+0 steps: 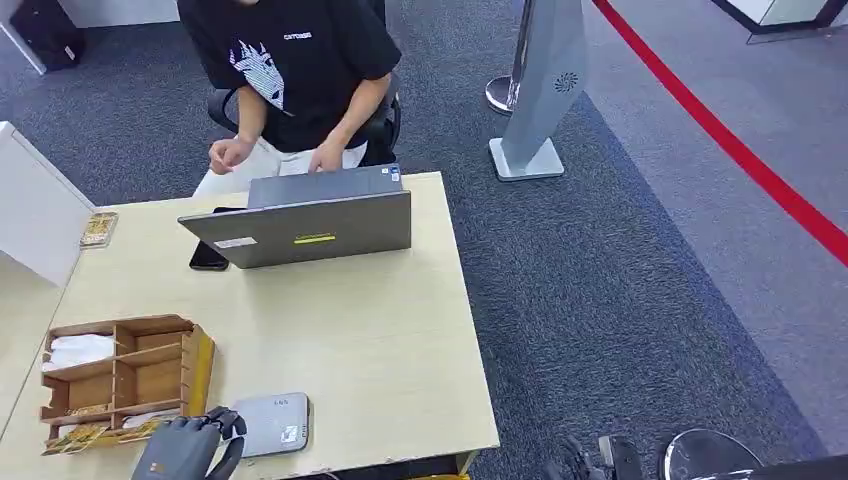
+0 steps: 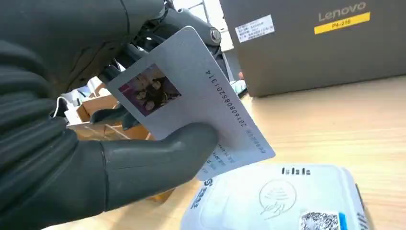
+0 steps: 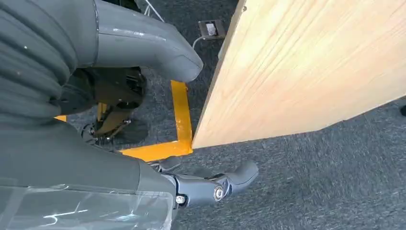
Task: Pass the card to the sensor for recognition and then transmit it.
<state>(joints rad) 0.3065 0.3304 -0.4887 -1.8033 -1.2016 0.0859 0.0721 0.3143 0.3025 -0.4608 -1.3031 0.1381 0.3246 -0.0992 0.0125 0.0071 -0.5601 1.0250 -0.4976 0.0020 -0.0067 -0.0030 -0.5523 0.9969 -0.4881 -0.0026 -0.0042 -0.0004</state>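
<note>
- The left hand [image 2: 95, 158] pinches a white card [image 2: 191, 103] between thumb and fingers [image 2: 143, 43], held tilted just above the grey sensor [image 2: 277, 199].
- The sensor lies at the near edge of the bench [image 1: 380, 330], beside a wooden organiser [image 1: 125, 378].
- The right hand [image 3: 143, 120] hangs below the bench edge, fingers apart, holding nothing.
- Farther back, a person [image 1: 290, 70] sits behind a laptop [image 1: 310, 225].

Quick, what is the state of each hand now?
Left hand: holding the card above the sensor.
Right hand: holding nothing, fingers apart, beside the table.
</note>
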